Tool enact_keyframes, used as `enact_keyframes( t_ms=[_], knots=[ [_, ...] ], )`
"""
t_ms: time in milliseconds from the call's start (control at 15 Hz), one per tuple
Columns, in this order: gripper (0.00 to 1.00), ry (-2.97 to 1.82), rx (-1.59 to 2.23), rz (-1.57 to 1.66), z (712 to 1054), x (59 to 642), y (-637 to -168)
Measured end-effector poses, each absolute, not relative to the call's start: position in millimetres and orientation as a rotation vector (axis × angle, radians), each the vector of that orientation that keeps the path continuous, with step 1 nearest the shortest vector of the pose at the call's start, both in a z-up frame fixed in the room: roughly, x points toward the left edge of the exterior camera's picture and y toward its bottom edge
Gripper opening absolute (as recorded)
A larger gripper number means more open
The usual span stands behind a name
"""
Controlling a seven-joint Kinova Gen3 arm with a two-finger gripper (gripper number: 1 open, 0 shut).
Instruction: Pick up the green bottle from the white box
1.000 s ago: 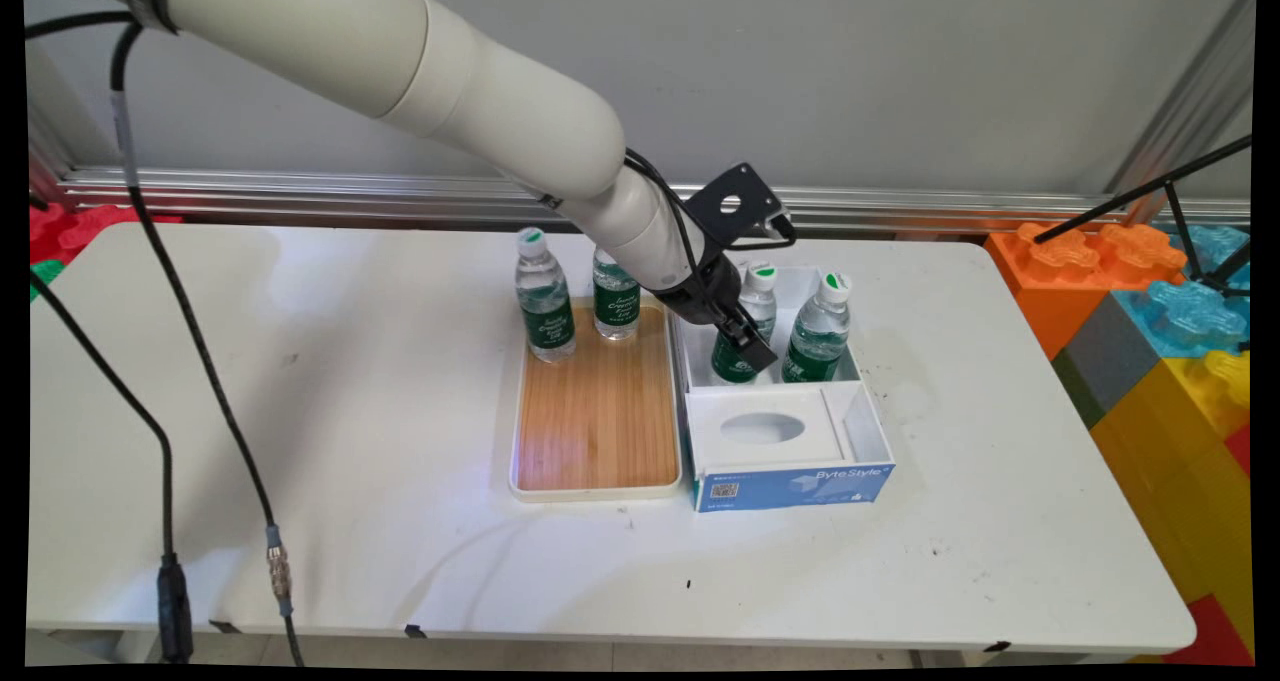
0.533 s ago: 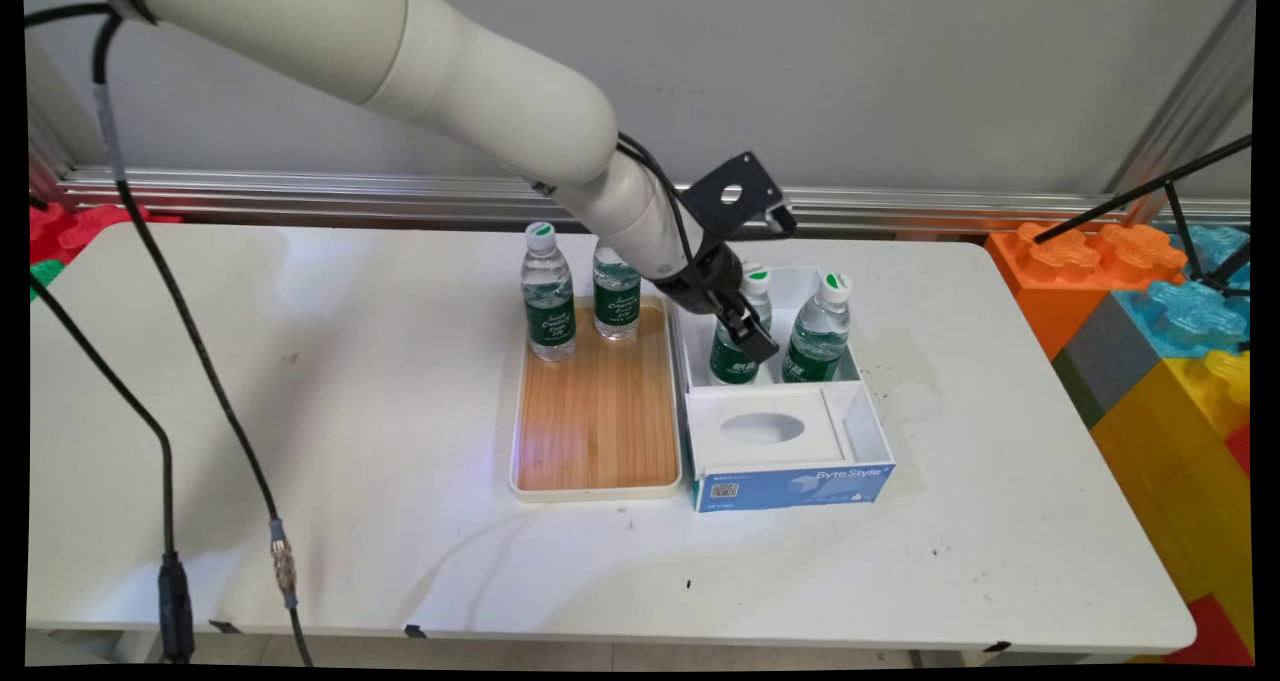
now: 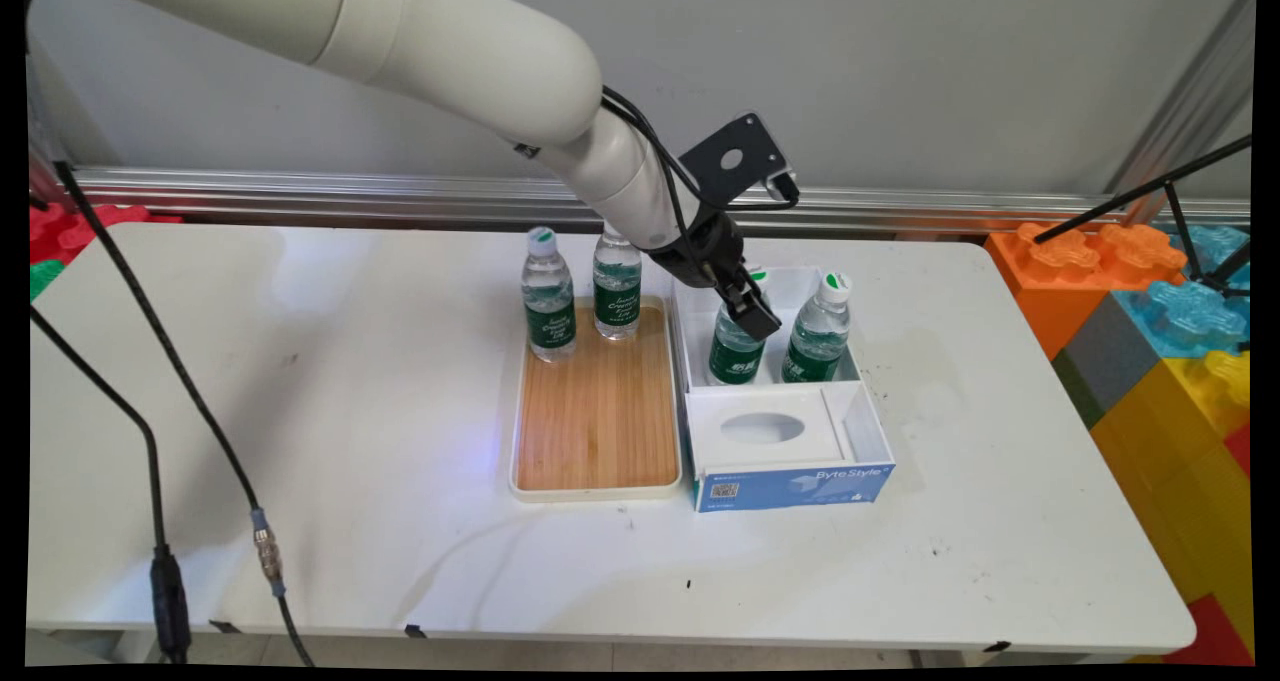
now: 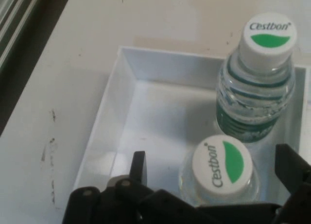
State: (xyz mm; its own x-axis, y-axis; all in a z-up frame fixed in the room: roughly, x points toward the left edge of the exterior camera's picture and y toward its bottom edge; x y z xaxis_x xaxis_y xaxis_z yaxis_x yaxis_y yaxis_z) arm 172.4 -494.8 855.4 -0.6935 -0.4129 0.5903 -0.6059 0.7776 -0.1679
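Two water bottles sit upright in box at table's back edge; gripper above left one, fingers apart, straddling cap w/o touching.

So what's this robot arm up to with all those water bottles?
The white arm's gripper hangs over a white box holding two water bottles, its fingers spread wide on either side of the nearer bottle's cap without touching it. The second bottle stands beside it in the same compartment. Two more bottles, one and another, stand upright at the far end of a wooden tray just left of the box.
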Motion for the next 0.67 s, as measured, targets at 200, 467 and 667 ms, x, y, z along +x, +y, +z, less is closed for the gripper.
enact_keyframes(
  t_ms=[200, 467, 667],
  knots=[
    [1.00, -2.445, 0.748, 0.476, 853.6, 175.9, -493.7],
    [1.00, -2.457, 0.740, 0.465, 847.0, 179.3, -493.6],
    [1.00, -2.457, 0.744, 0.460, 840.3, 180.8, -496.3]
  ],
)
